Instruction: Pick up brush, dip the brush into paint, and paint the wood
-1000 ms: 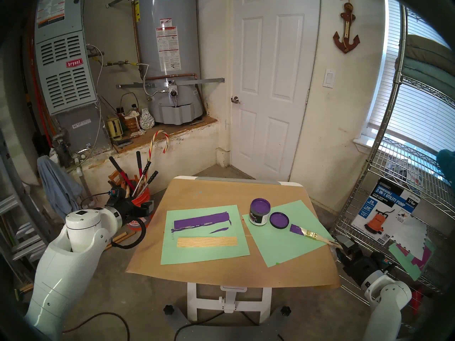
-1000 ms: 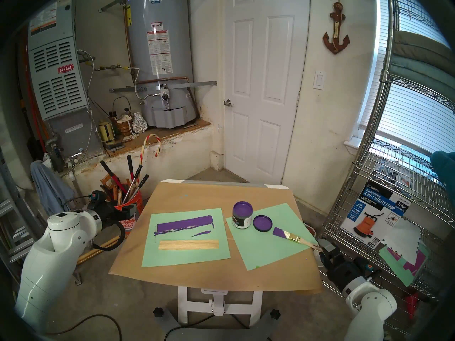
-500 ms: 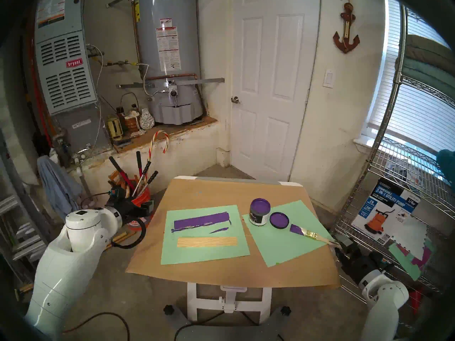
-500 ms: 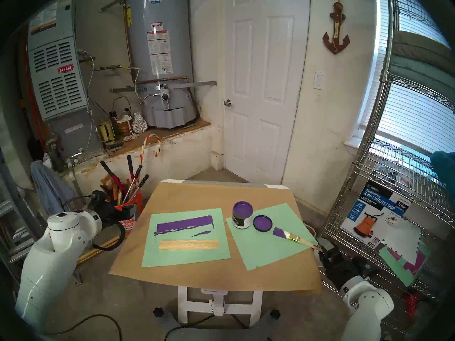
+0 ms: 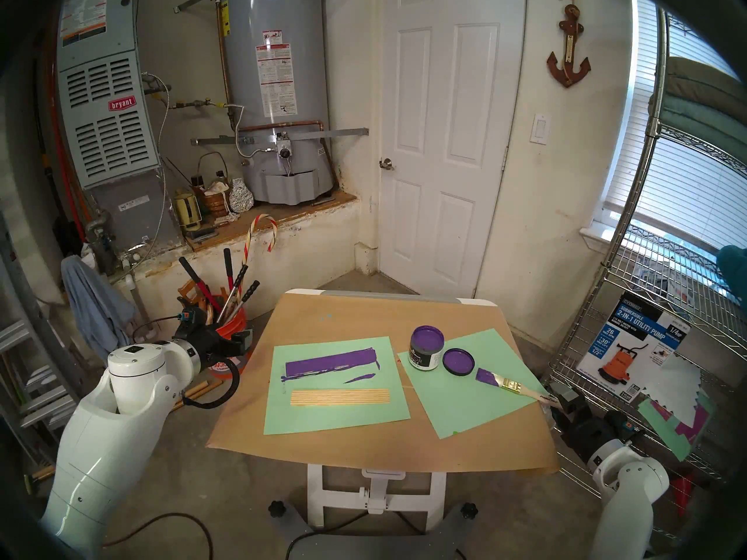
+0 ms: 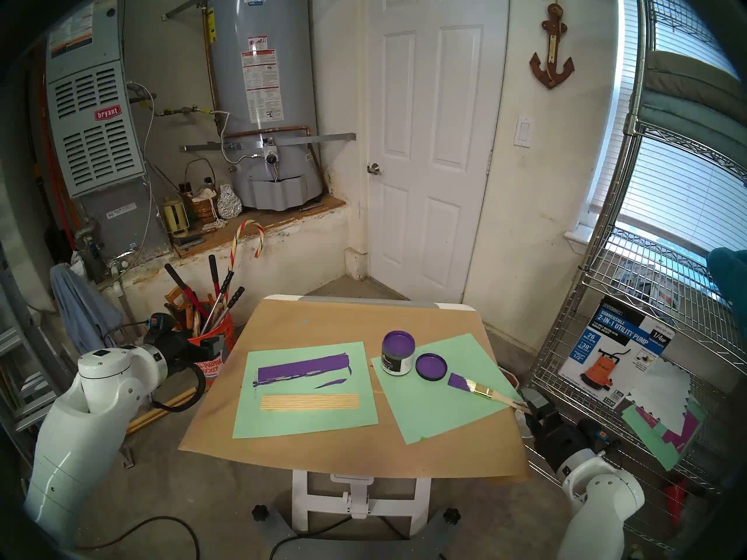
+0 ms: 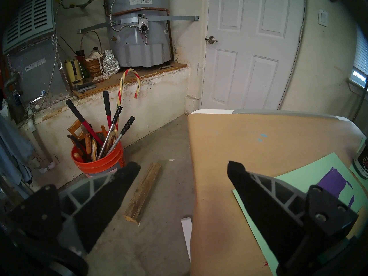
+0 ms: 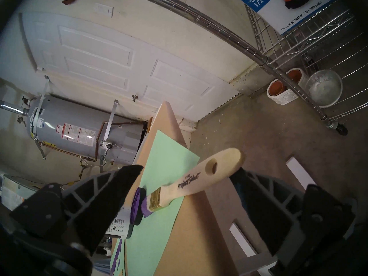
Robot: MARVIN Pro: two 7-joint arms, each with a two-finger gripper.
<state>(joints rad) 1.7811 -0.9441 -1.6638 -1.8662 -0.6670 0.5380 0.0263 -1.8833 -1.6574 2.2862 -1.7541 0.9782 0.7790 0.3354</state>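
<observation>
The right gripper (image 8: 185, 170) gapes wide around the brush (image 8: 191, 182) handle's end, not clamped; the brush lies on green paper (image 5: 477, 401), bristles just short of the lid (image 5: 458, 361); left of the lid the paint (image 5: 427, 347), farther left the bare wood (image 5: 340, 397); the left gripper (image 7: 183, 168) hangs wide, empty, off the table (image 5: 364, 316).

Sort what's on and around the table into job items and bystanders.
For the job:
- brush
- paint jar
- wood panel
- right claw, open around the brush handle

Just lying about:
- jar lid
- purple smear
- orange bucket
</observation>
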